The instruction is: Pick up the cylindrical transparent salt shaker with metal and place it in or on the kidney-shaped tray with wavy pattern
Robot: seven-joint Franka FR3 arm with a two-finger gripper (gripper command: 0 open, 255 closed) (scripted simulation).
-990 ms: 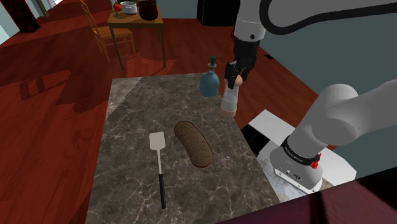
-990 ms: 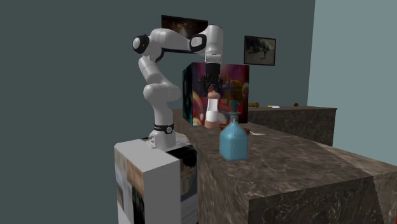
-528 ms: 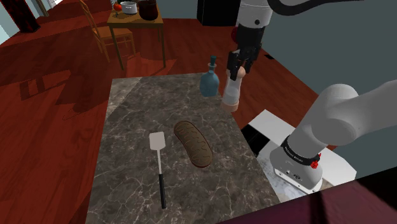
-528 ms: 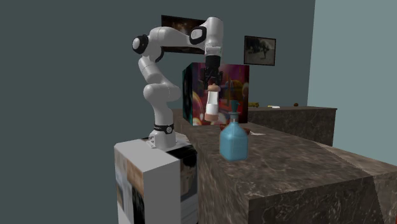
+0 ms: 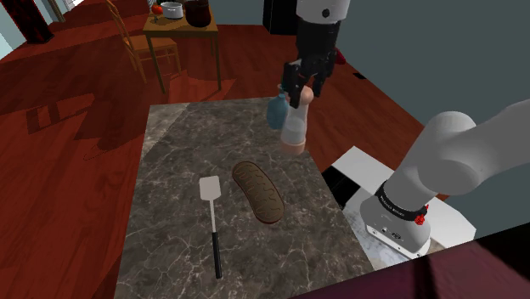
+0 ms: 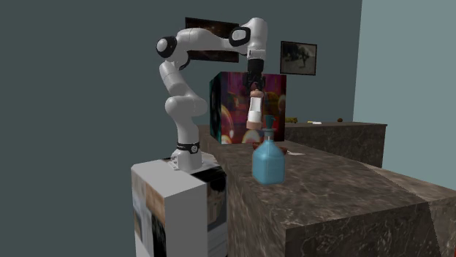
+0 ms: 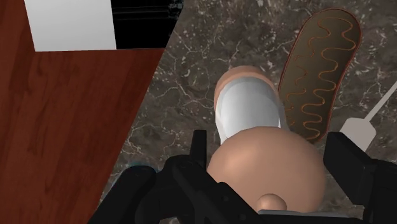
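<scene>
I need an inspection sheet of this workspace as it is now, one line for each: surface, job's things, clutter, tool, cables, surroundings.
Surface: dark marbled counter, carrying the items below.
Job's things: shaker hangs upright in the tool, off the counter; brown tray with wavy lines lies flat and empty near the counter's middle.
Clutter: white spatula with black handle lies beside the tray, apart from it; blue bottle stands on the counter.
Tool: tool is shut on the shaker's top.
Cables: nothing seen.
Surroundings: red wood floor, chair, small table, framed pictures on the wall.
</scene>
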